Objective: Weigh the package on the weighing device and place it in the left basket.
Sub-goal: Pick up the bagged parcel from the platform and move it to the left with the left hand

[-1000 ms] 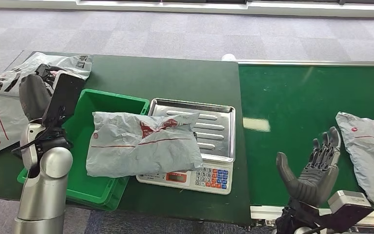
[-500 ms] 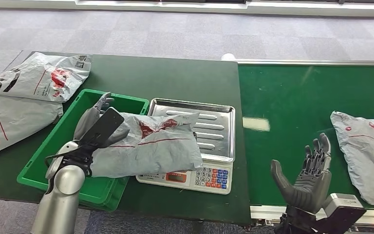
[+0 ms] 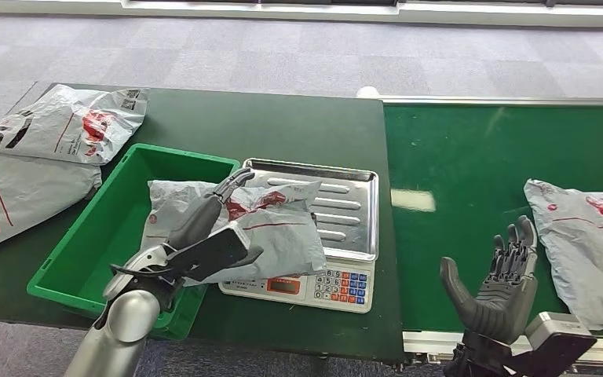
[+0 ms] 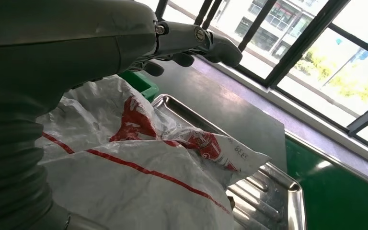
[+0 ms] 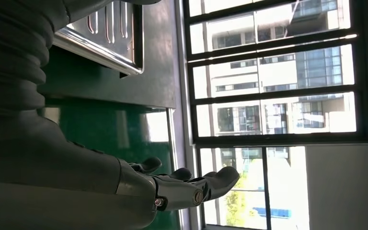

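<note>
A grey package (image 3: pixel 283 236) with red markings lies partly on the steel tray (image 3: pixel 345 196) of the scale (image 3: pixel 338 284) and partly over the green basket (image 3: pixel 102 236) to its left. My left hand (image 3: pixel 204 224) reaches over the package's left half with fingers stretched out and holds nothing. The left wrist view shows those fingers (image 4: pixel 191 40) extended just above the crumpled package (image 4: pixel 139 158), with the tray (image 4: pixel 268 191) behind. My right hand (image 3: pixel 498 283) stands open, fingers up, over the conveyor's front edge; its fingers (image 5: pixel 182 187) are spread.
A second grey package (image 3: pixel 589 243) lies on the green conveyor belt (image 3: pixel 479 165) at the right. Two more packages (image 3: pixel 63 122) (image 3: pixel 16 196) lie on the table's far left. The table's front edge runs just below the basket and scale.
My left arm has swung from beside the basket's left wall rightward over the package. The package on the conveyor has drifted a little left. The right hand has sunk slightly.
</note>
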